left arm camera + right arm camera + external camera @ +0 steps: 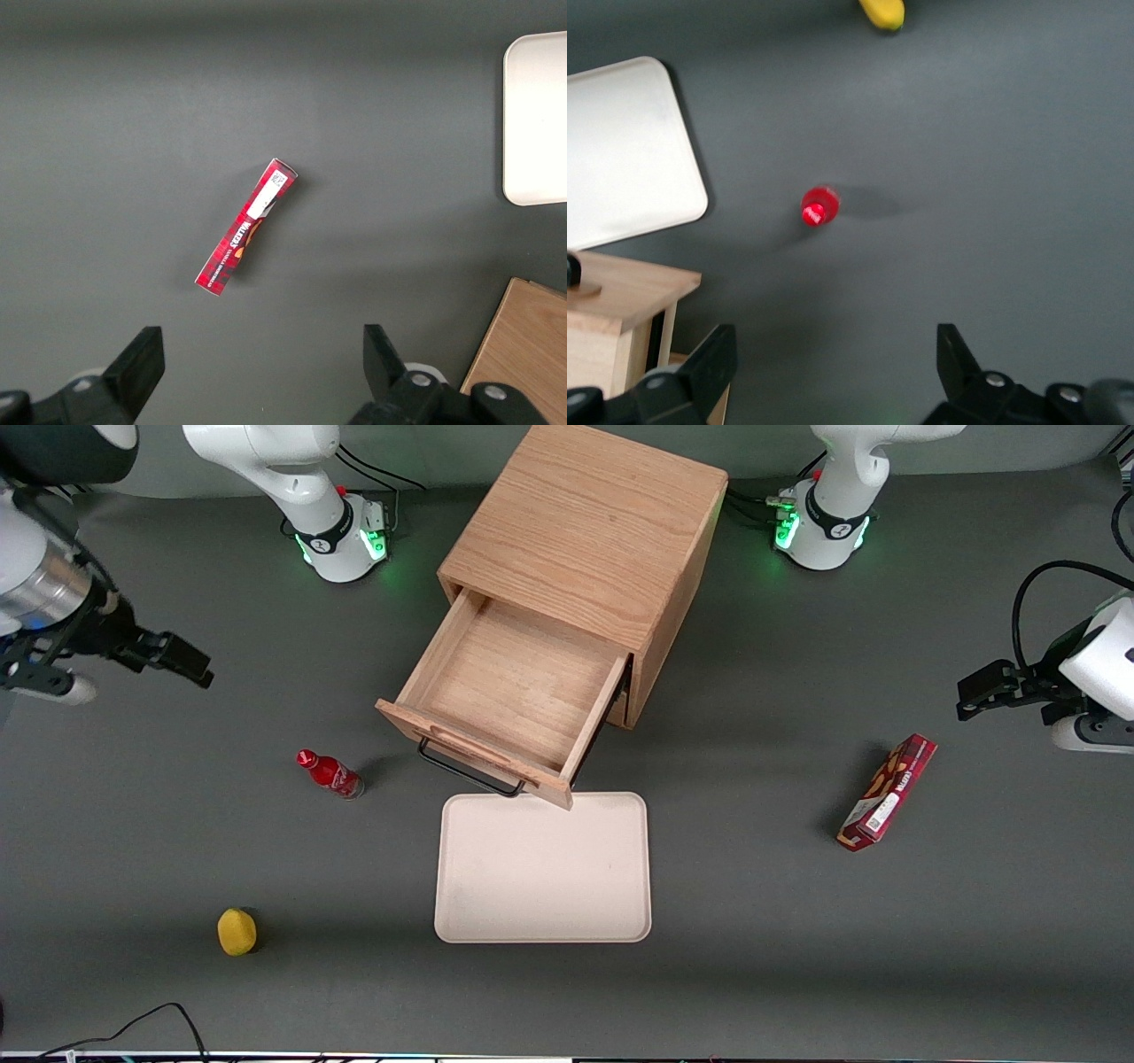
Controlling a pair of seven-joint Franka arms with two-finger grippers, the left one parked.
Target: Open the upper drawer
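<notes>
Upper drawer [514, 691] is pulled well out of the wooden cabinet [589, 531], its light oak inside bare, front panel tilted toward the front cam, w/ the black wire handle [469, 772] hanging just under the front edge. The drawer's front corner overhangs the rim of the cream tray [542, 868], which lies flat on the dark grey table [797, 957] nearer the front cam than the cabinet. Gripper [182, 660] of the working arm is well apart from the drawer, toward the working arm's end of the table, held above the tabletop w/ nothing in it; black fingers spread apart, as the right wrist view shows, w/ one fingertip [713, 359] each side of bare table. Arm's wrist reaches in from the frame edge, silver-white link angled down toward the table, fingers pointing straight down at the table. Red bottle [330, 773] stands on the table between gripper and drawer front, near the handle but not touching; in the wrist view it's seen from above as a red cap [818, 206] beside the tray corner [673, 177]. Yellow lemon-like fruit [236, 932] sits nearer the front cam than the bottle, well apart from it. Red snack box [888, 793] lies toward the parked arm's end of the table, clear of the tray. Lower drawer not visible from here, hidden under the open one.
</notes>
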